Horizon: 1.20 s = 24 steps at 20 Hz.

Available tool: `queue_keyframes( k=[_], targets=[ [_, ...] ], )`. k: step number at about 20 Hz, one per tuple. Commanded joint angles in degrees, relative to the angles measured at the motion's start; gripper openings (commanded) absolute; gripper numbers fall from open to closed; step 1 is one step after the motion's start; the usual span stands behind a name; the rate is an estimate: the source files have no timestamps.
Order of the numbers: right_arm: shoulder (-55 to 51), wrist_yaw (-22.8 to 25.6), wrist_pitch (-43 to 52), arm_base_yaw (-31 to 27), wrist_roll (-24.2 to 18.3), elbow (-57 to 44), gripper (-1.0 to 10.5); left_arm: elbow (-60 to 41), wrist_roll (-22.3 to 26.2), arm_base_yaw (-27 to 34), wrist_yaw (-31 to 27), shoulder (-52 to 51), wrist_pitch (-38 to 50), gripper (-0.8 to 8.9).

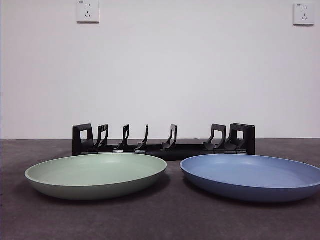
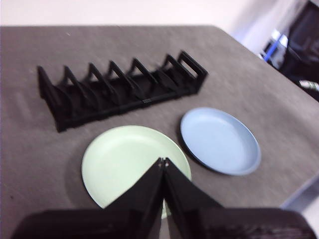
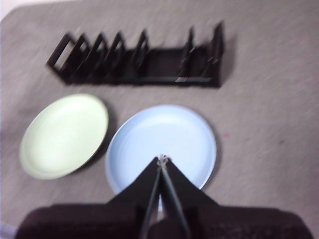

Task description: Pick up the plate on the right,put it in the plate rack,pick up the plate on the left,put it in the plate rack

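We see the closed right end effector (image 3: 163,158) above the blue plate (image 3: 162,144), closed left end effector (image 2: 163,161) above the green plate (image 2: 127,159), plate rack (image 3: 144,62) beyond.

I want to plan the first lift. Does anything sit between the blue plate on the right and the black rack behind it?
Nothing visible does. The round blue plate lies flat on the dark table just in front of the long black plastic plate rack, with only bare table between them. The round green plate lies beside it, apart. The rack's slots hold nothing.
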Motion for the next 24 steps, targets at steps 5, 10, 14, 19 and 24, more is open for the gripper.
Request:
queue_keyframes(
  k=[5, 10, 14, 19, 24],
  targets=[
    [6.2, -1.9, -6.7, 0.1, -4.0, 7.3, -0.1, 3.8, 2.9, -2.4, 0.7, 3.5, -3.2, -0.05],
    [7.0, -1.9, -5.7, 0.1, -3.9, 7.7, 2.2, 3.8, 2.4, -3.2, 0.7, 5.2, -3.1, 4.57],
    [8.0, -1.9, -5.1, 0.1, -3.5, 7.7, 6.3, 3.8, 2.8, -4.2, 0.9, 5.5, -1.4, 6.29],
    [12.0, -1.8, -4.5, 0.1, -2.4, 7.7, 6.3, 4.0, 6.7, -7.0, 0.9, 7.1, 0.8, 6.29],
    [24.4, -0.8, -2.2, 0.1, -1.2, 7.7, 6.3, 4.0, 12.0, -13.7, 0.8, 10.7, 3.3, 6.29]
  ],
)
